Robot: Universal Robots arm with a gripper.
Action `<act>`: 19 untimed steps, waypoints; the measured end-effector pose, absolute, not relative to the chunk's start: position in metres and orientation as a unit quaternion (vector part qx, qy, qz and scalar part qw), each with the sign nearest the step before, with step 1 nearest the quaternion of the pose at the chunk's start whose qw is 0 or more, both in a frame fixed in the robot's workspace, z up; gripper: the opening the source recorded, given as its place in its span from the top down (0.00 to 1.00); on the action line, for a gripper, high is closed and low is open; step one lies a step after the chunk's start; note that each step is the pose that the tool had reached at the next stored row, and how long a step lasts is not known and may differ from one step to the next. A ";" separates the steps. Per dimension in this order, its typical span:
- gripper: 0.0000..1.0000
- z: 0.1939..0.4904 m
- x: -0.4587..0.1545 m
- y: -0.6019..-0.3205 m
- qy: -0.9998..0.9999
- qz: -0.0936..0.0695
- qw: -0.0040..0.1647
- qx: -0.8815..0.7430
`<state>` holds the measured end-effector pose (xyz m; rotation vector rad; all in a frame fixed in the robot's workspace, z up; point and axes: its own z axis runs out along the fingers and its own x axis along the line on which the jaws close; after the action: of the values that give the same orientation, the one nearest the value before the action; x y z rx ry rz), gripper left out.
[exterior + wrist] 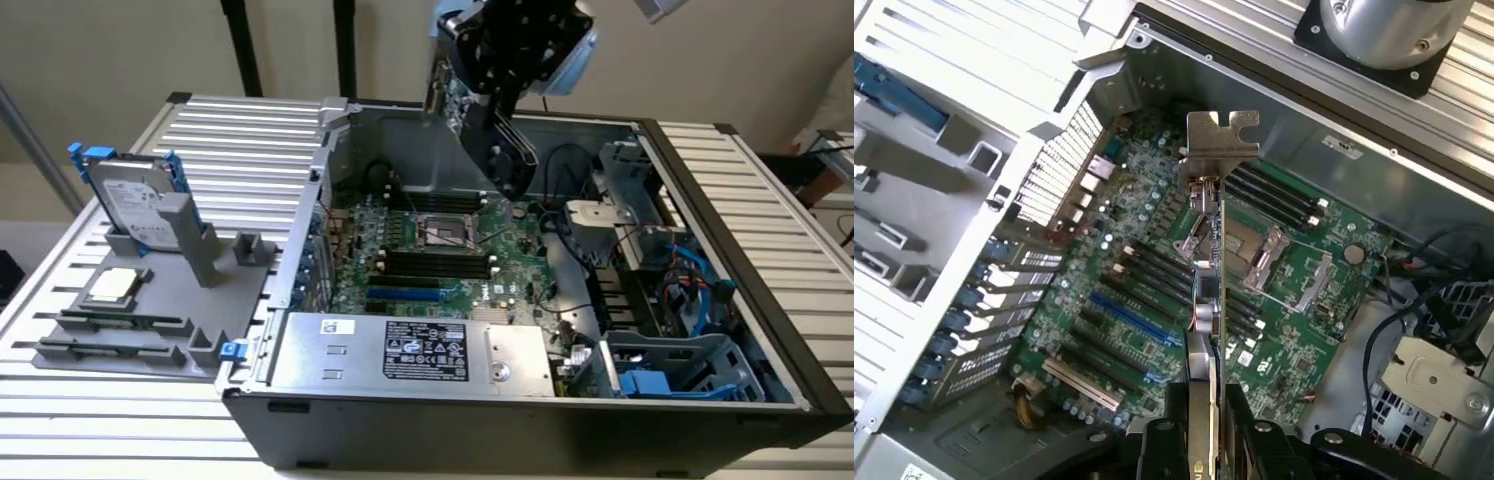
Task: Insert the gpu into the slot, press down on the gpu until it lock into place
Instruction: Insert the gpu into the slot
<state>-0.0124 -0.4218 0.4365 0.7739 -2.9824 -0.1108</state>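
Gpu (501,150) hangs pinched in the gripper (1202,438) well above the motherboard (461,262); the blue slot (404,296) sits empty, insertion and pressing both undone.

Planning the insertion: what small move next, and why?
Probably carry the gpu sideways over the slot: the gripper holds it well above the motherboard, and the wrist view shows its edge off to one side of that slot.

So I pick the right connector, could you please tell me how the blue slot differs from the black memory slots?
The long narrow bright-blue plastic slot is a single strip; the black plastic memory slots come in parallel groups. The blue slot sits away from the square metal processor socket; the memory slots flank it. Both lie empty on the green motherboard.
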 end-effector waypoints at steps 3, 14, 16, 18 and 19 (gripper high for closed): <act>0.74 0.436 -0.012 -0.422 -0.960 -0.036 0.030 0.278; 0.74 0.435 -0.012 -0.422 -0.932 -0.047 0.022 0.359; 0.74 0.435 -0.012 -0.422 -0.927 -0.050 0.020 0.372; 0.74 0.435 -0.012 -0.422 -0.921 -0.052 0.018 0.386; 0.74 0.435 -0.012 -0.422 -0.918 -0.054 0.017 0.393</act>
<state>-0.0124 -0.4218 0.4351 1.2211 -2.8532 -0.1669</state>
